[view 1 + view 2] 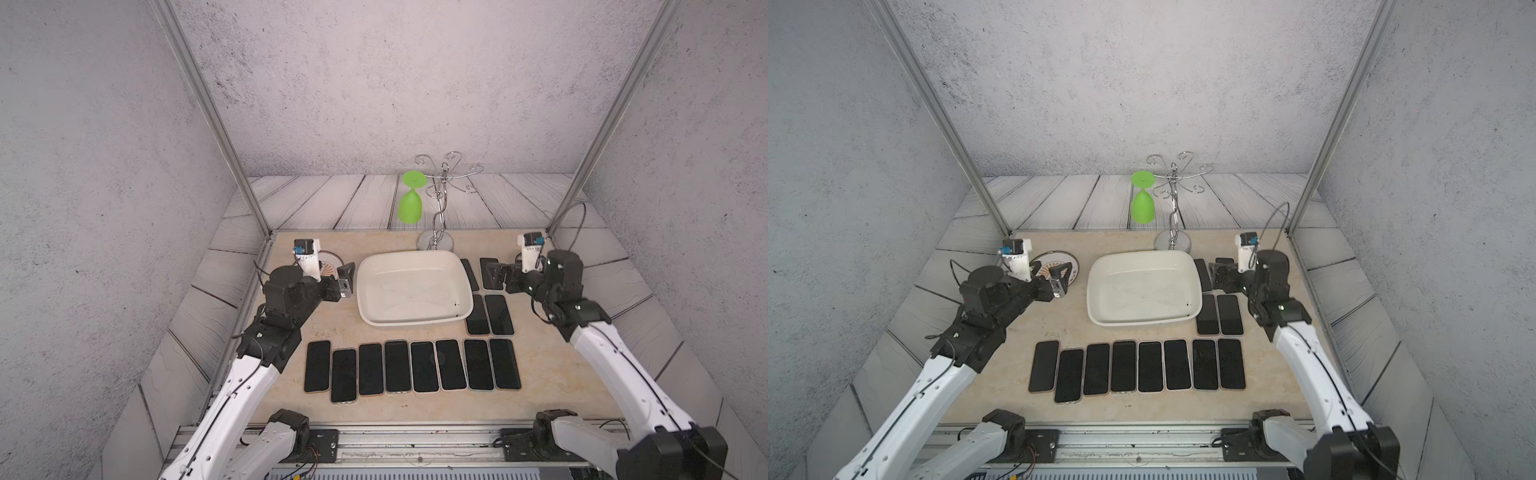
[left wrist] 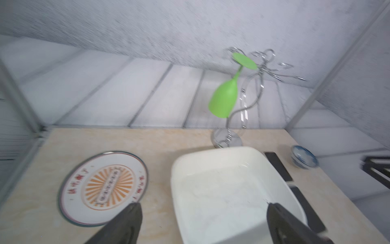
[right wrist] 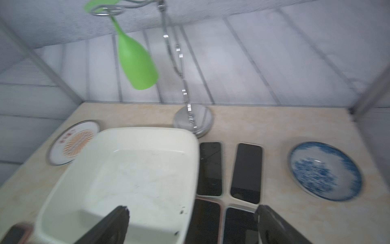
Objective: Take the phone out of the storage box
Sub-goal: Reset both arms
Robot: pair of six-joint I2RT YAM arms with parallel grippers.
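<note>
- Nearest in both top views, past the arm bases, a row of phones (image 1: 424,366) lies on the worktop (image 1: 436,409). Eight sit side by side, dark faces up, each long axis running from the near edge toward the back wall.
- Behind that row sits the storage box (image 1: 411,291), mid-worktop, its long axis running side to side. Its floor shows bare, with no phone inside. Four phones (image 1: 498,315) lie in two pairs just beside its right wall, aligned like the row.
- Left end effector (image 1: 346,280) hangs off the box's left side, and right end effector (image 1: 496,274) hangs over the phones on the right. Neither is seen holding anything.
- Left wrist view: the jaws stand wide and empty. The box interior is white and bare, with an orange-patterned plate (image 2: 103,188) beside it.
- Right wrist view: the jaws stand wide with nothing gripped. The box is empty, the four phones lie flat alongside it, and a blue-and-white bowl (image 3: 325,171) sits beyond them.
- Judgement: removal looks finished, since no phone can be seen left in the box. At most, parking the arms remains.
</note>
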